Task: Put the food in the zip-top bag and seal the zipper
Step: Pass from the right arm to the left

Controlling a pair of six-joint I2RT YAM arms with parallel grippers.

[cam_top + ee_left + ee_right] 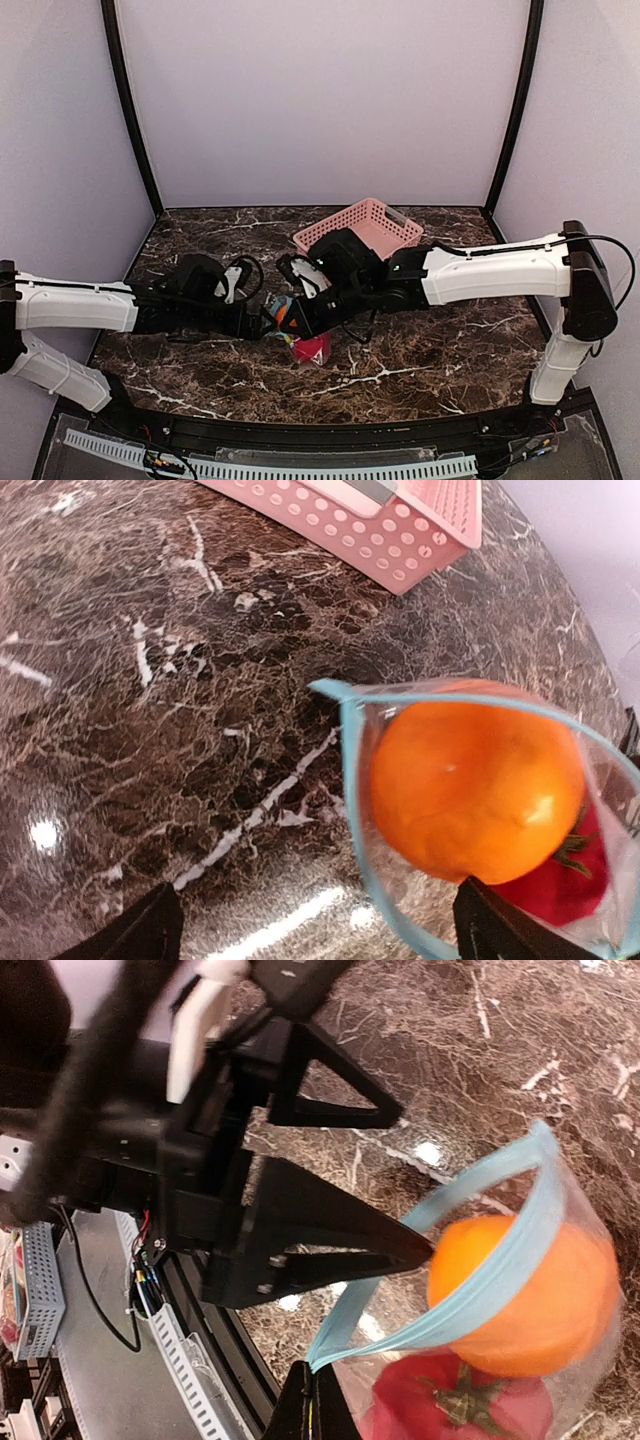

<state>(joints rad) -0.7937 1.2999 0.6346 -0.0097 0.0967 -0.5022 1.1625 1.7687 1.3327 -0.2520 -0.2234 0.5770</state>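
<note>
I saw the zip-top bag (pixel 585 1380) gaping, orange and red food (pixel 470 780) inside. My left gripper (pixel 315 920) stood wide beside it, the right gripper (pixel 312 1390) pinched its zipper (pixel 470 1300); marble table (pixel 150 680) beneath, pink basket (pixel 360 222) behind

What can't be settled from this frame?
Right gripper open or shut on the zip-top bag: right wrist view's bottom edge cuts it; arms cover it from above.
Red food: mostly behind the orange food, left wrist view.
Contents of the pink basket: too small from above; cut by left wrist view's top edge.
</note>
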